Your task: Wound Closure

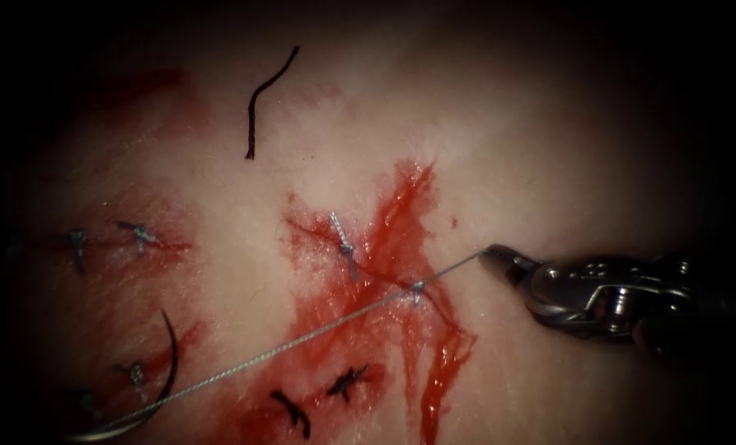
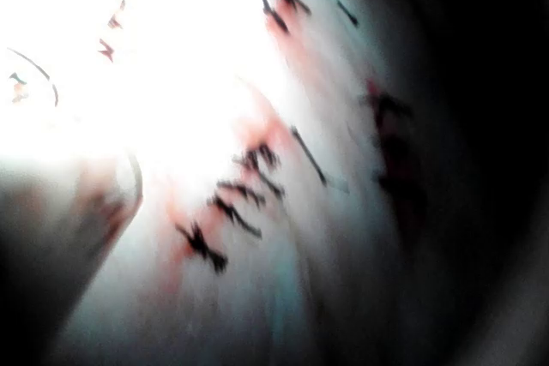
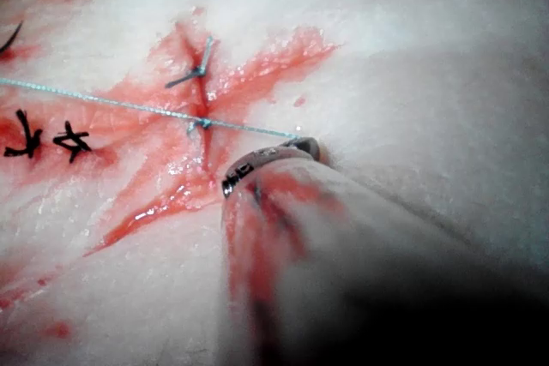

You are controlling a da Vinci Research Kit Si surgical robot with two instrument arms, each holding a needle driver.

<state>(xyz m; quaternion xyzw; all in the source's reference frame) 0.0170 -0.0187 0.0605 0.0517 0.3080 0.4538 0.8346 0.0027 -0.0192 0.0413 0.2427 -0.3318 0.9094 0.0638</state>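
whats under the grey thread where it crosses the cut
The thread, held taut in the right tool, lies over red fluid and tissue. Its path inside the cut is hidden. The needle lies free at left.

My right tool [image 1: 489, 254] pinches thread [image 1: 302, 339] end right of cut [image 1: 368, 272]; thread taut through tissue [image 1: 549, 124]; curved needle [image 1: 157, 387] lies free far left.

Endoscope above my right end effector [image 1: 493, 255]; its wrist camera, very close, shares the thread [image 1: 318, 331] ahead.
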